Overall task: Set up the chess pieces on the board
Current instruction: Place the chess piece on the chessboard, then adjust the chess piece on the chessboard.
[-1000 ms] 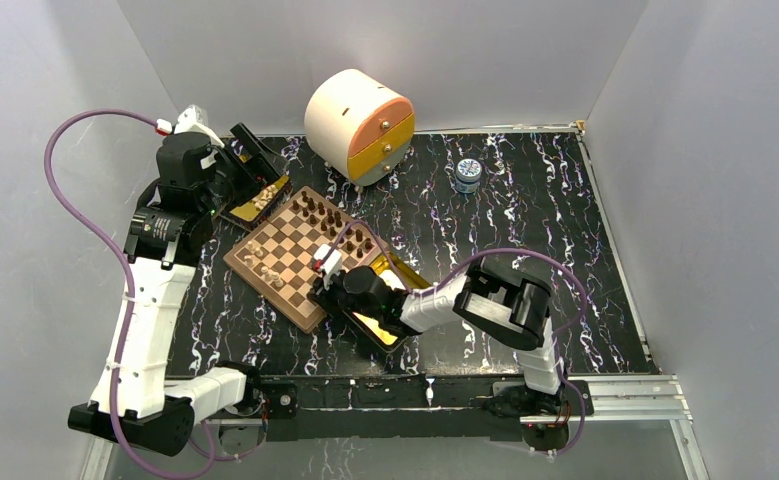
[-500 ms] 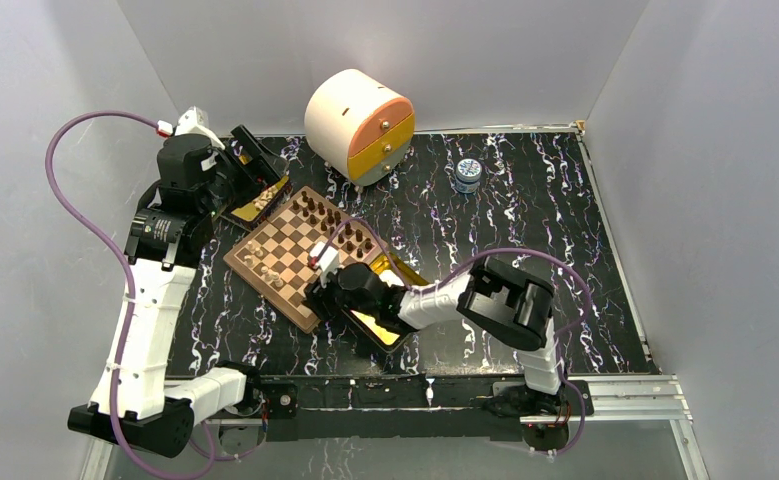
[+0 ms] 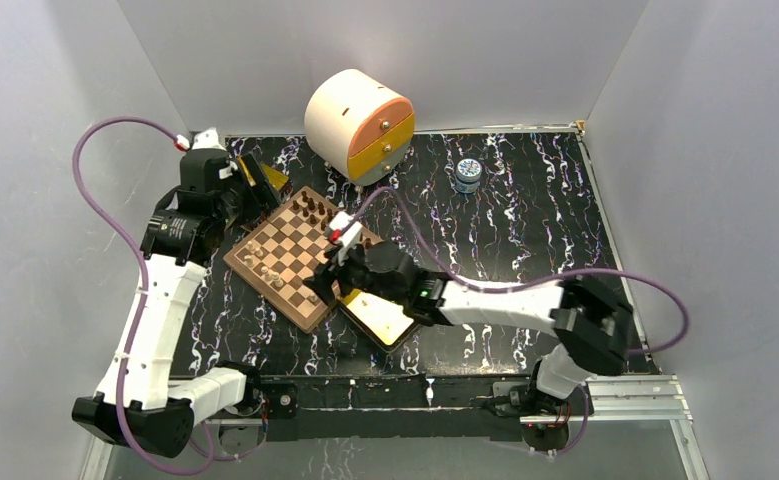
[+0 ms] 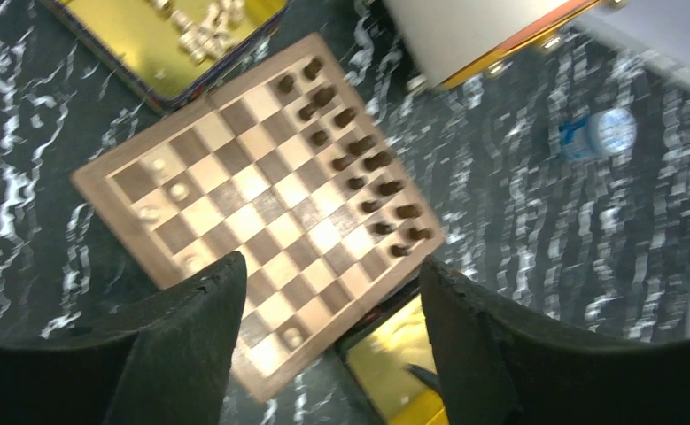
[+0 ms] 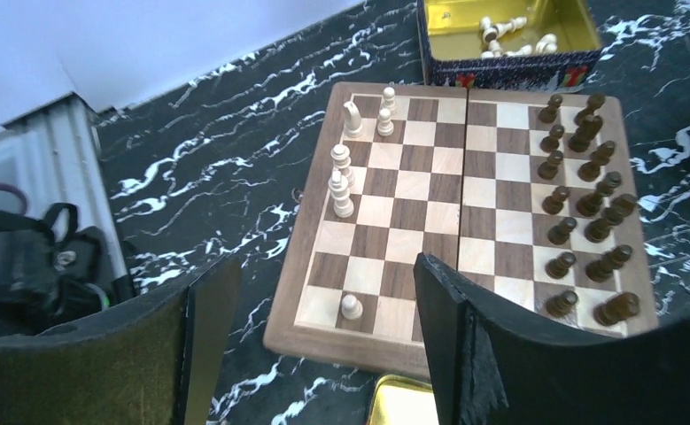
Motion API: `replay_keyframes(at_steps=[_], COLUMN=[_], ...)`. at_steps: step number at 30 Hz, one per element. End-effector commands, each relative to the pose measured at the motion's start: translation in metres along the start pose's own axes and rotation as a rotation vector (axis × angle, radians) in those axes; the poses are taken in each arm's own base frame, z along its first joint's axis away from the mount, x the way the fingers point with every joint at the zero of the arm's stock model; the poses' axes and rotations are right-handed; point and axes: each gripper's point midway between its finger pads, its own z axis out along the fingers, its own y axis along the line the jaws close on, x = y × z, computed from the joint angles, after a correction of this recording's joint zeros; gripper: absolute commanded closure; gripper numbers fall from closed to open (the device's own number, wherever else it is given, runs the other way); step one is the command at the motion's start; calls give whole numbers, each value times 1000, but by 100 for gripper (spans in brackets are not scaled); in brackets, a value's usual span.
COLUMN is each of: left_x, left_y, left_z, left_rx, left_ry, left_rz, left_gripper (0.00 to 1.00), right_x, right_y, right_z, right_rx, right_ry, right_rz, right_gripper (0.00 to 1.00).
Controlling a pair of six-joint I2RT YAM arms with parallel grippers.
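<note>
The board (image 3: 283,262) lay left of the middle of the table (image 3: 525,230), turned like a diamond. Dark pieces (image 5: 555,165) stood in two rows along its far right side. A few light pieces (image 5: 341,190) stood on its near left side, and more lay in a gold tin (image 5: 509,64) just beside its far left edge. The left gripper (image 4: 332,292) hung by that tin, fingers apart, holding nothing. The right gripper (image 5: 319,292) was spread wide and empty over the board's near right edge.

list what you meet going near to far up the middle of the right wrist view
near gold tin → chessboard, one light pawn on its nearest row → blue-walled gold tin holding loose light pieces
</note>
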Motion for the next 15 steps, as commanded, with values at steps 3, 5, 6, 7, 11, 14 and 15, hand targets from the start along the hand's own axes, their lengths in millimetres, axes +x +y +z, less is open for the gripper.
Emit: replay_keyframes(at_steps=[3,5,6,7,11,14,15], left_x=[50,70,81,90,111,118,120], left_y=[43,46,48,49,56,64,66], left_z=[24,37,44,50,70,81,84], left_rx=[-145,-138,-137,-135,-154,-189,-199], left_ry=[169,245,284,322,422,460,472], left_rz=[161,182,189,201,243,274,283], left_gripper=[48,55,58,61,72,80,85], right_x=[-35,-35,-34,-29,-24,-19,-20], right_y=[-1,-4,-5,-7,-15,-20,-22], right_z=[-70,-89,-97,-104,-126,-141,-146], right_rx=[4,14,19,27,68,96,103], right_ry=[-74,-78,-76,-63,-35,-16,-23], right_rz=[55,69,72,78,103,121,128], right_gripper=[11,3,2,1,1,1,1])
